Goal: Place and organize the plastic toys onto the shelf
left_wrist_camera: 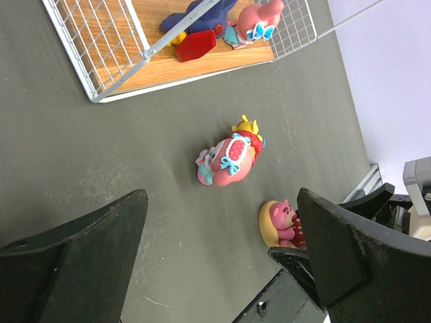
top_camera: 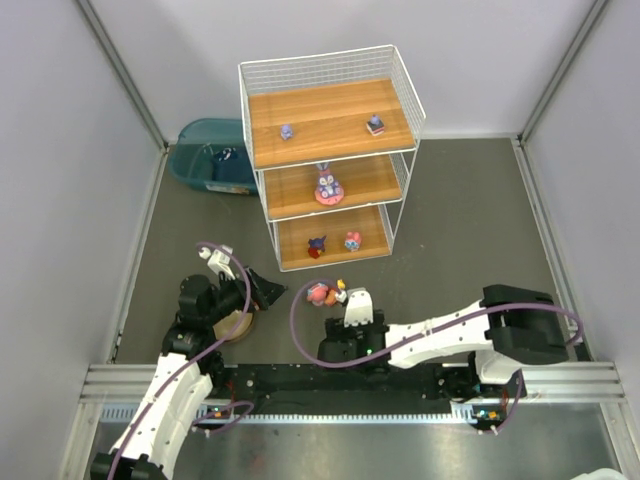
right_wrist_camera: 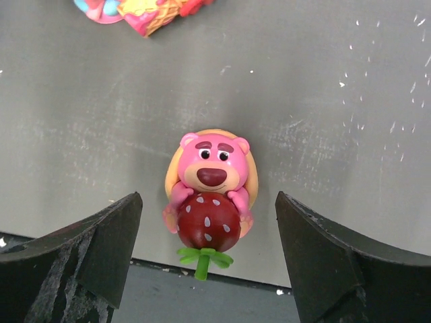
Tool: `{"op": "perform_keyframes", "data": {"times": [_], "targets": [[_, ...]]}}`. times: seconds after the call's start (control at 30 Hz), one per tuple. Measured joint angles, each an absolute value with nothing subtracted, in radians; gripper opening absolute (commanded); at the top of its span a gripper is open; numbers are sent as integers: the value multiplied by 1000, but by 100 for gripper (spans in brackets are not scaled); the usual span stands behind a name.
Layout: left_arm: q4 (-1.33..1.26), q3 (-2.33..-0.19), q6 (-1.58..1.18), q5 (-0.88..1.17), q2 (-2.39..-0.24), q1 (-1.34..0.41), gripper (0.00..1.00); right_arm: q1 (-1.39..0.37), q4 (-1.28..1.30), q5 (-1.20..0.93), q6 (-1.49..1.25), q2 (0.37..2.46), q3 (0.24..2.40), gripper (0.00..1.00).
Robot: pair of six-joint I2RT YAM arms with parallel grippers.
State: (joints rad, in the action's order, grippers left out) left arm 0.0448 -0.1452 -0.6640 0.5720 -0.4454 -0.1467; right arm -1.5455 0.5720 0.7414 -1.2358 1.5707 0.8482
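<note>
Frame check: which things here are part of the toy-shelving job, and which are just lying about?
Job: shelf; bunny and four smaller toys on its boards; pink bear with strawberry and pink figurine on the table.
Lying about: teal bin left of the shelf; tan bowl at near left.

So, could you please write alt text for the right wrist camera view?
A pink bear figurine hugging a dark red strawberry rests on the grey table, centred and untouched between the open black fingers of the right gripper. Part of another colourful toy shows at the top edge.
</note>
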Motion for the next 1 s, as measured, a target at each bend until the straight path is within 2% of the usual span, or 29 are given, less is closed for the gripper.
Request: {"op": "perform_keyframes", "data": {"times": [0.17, 0.43, 0.53, 0.57, 0.63, 0.67, 0.83, 1.0], "targets": [[43, -145, -664, 572, -448, -147, 99, -1558, 615, 780, -1333, 1617, 853, 67], [38, -143, -664, 579, -450, -147, 99, -1569, 630, 809, -1413, 1621, 852, 57], [36, -142, -664, 580, -450, -147, 99, -1574, 631, 813, -1420, 1621, 852, 50], [36, -142, -664, 580, -450, -147, 99, -1575, 633, 815, -1420, 1621, 852, 36], [36, -142, -664, 580, -450, -147, 99, -1575, 636, 819, -1423, 1621, 852, 19], [36, -142, -664, 580, -450, -147, 99, -1576, 637, 820, -1418, 1620, 852, 0], [36, -142, -664, 580, -450, -147, 99, -1576, 640, 822, -1385, 1585, 840, 0], [35, -142, -664, 580, -450, -147, 99, -1576, 648, 838, -1259, 1419, 834, 0]]}}
